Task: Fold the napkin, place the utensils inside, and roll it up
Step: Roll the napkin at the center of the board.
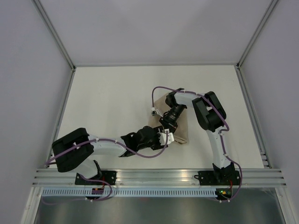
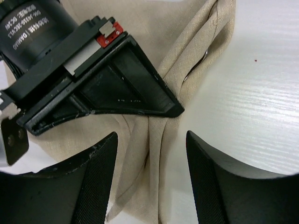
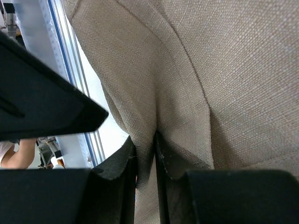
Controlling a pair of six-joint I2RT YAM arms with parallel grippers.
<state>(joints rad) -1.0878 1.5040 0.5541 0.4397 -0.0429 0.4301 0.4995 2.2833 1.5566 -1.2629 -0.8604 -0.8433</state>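
The tan napkin (image 1: pixel 181 131) lies bunched in long folds at the table's middle, partly under both grippers. My right gripper (image 1: pixel 169 123) is shut on a raised fold of the napkin (image 3: pixel 219 70), its tips (image 3: pixel 145 140) pinching the cloth. My left gripper (image 1: pixel 164 138) is open just beside it. In the left wrist view its fingers (image 2: pixel 100 154) straddle the napkin's (image 2: pixel 145 154) lengthwise folds without touching them. The right gripper's black body (image 2: pixel 107 88) sits right above. The utensils are hidden, but a small metallic glint (image 2: pixel 203 56) shows inside a fold.
The white table (image 1: pixel 117 93) is bounded by aluminium frame rails at the left (image 1: pixel 65 100), right (image 1: pixel 250 107) and near edge (image 1: pixel 159 175). The two arms cross closely over the napkin; the left gripper's finger (image 3: pixel 42 102) fills the right wrist view's left side.
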